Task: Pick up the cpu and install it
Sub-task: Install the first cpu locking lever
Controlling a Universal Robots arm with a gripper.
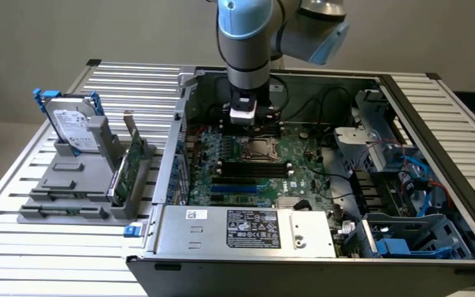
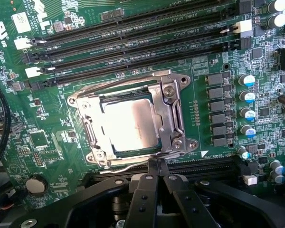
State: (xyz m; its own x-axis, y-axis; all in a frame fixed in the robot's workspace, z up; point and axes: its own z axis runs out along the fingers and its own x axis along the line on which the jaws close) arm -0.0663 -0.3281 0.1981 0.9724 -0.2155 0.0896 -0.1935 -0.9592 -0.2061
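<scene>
One arm (image 1: 246,37) reaches down into an open computer case (image 1: 170,167) that lies on a slatted metal surface (image 1: 56,253). Its end effector (image 1: 248,127) hangs low over the green motherboard (image 1: 303,179), just beside the square socket (image 1: 261,148) near the middle of the board.

Seen from the wrist, the end effector (image 2: 157,165) has its two black fingers (image 2: 145,190) pressed together with nothing between them. Their joined tips lie at the edge of the socket (image 2: 173,111), by the thin wire lever that runs along that side. Whether they touch the lever cannot be told.

The cpu (image 2: 132,126) lies inside the socket, flat, its shiny silver top facing up and the metal frame surrounding its edges. Long black memory slots (image 2: 133,28) run across the motherboard (image 2: 47,142) on the side of the socket away from the fingers, and a row of blue-topped capacitors (image 2: 247,97) stands near another side.

At the exterior view's left, outside the case, a hard drive (image 1: 71,127) with a blue bracket stands upright in a grey holder (image 1: 64,185) on the surface, well apart from the end effector. A green card (image 1: 134,164) stands on edge in the same holder, nearer the case.
</scene>
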